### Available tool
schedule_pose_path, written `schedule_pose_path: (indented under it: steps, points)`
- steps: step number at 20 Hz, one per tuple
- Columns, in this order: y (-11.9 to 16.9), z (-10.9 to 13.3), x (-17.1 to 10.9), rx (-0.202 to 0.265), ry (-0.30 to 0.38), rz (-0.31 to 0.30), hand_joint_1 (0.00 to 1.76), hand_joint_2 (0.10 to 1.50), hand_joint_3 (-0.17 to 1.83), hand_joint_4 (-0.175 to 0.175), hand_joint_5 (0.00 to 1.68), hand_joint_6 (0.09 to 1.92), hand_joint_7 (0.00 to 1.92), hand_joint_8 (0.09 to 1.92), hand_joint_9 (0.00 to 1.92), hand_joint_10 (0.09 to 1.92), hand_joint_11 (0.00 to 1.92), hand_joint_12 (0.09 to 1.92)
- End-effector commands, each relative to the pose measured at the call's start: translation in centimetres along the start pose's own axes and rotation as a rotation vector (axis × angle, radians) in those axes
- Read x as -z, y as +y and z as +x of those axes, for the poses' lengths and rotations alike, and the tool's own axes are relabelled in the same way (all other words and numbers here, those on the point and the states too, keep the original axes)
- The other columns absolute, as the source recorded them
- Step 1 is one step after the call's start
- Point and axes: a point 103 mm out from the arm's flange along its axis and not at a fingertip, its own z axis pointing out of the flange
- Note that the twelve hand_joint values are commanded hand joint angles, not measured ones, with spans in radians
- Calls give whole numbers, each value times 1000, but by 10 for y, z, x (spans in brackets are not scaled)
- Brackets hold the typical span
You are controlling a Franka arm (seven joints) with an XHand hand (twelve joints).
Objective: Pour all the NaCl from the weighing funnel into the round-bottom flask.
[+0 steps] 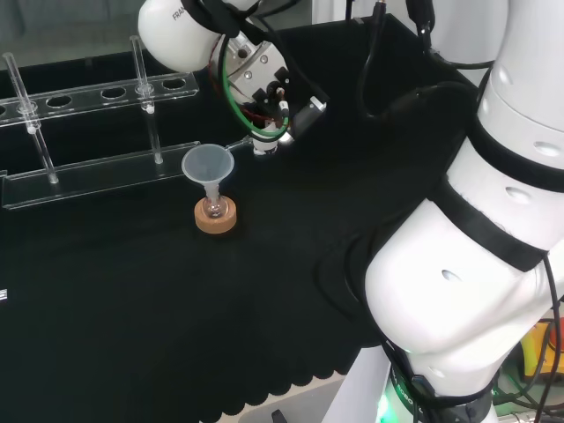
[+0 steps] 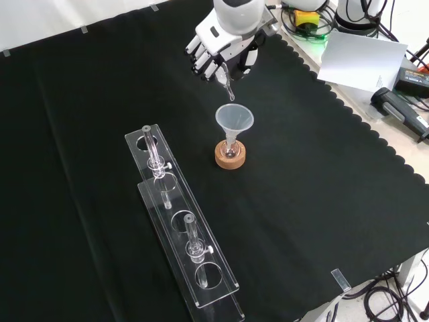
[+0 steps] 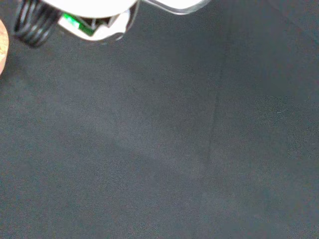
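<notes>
Nearest the head camera I see the arm's own big white links (image 1: 458,291) at the right, and past them the tabletop under its black cloth (image 1: 132,335). Near the middle stands a small clear round-bottom flask (image 1: 214,210) on a round cork ring stand (image 1: 216,218), with a translucent plastic cone funnel (image 1: 208,166) seated in its neck. Just right of the funnel's rim I see the black and white robot hand (image 1: 260,88), with a thin clear glass weighing funnel (image 1: 245,142) reaching from below it towards the cone. Behind, at the left, stands a long clear acrylic rack (image 1: 97,132) with round holes.

From the front camera the rack (image 2: 184,221) lies closest, running on a slant, two clear upright pegs rising from it. Farther off is the cork ring (image 2: 230,156) with the flask (image 2: 231,151) and the cone funnel (image 2: 234,119) on top. The robot hand (image 2: 218,50) comes in from the top of this view, its fingers (image 2: 200,64) curled downward round the weighing funnel (image 2: 228,86) — the clear spout hangs tilted, its tip just above the cone's far rim, apart from it. I cannot tell whether any salt is in it or in the flask.

At the wrist camera I get bare black cloth (image 3: 174,149), a blurred white part of the robot hand (image 3: 94,12) with a coiled black cable (image 3: 32,25) beside it, and a sliver of cork (image 3: 2,47) at the edge.
</notes>
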Motion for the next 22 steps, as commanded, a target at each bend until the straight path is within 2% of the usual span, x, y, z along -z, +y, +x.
schedule_pose_path:
  steps: [1,11,12,13,17,22]
  points:
    - [4,8,4,-10,-48,6,1120,643,689,175,1262,708,678,593,931,388,642,1227]
    - [5,17,14,-12,-95,8,1120,643,690,175,1261,711,675,593,930,387,642,1225]
    - [6,14,12,-14,-95,10,1120,643,690,175,1260,711,675,593,930,387,643,1225]
    - [9,0,3,-12,-79,14,1120,643,690,175,1260,711,675,593,930,387,643,1225]
    - [11,-11,-3,-17,-70,23,1120,643,691,175,1260,712,672,592,930,386,643,1224]
    - [8,9,7,-32,-87,31,1120,642,692,175,1260,714,669,591,928,385,643,1223]
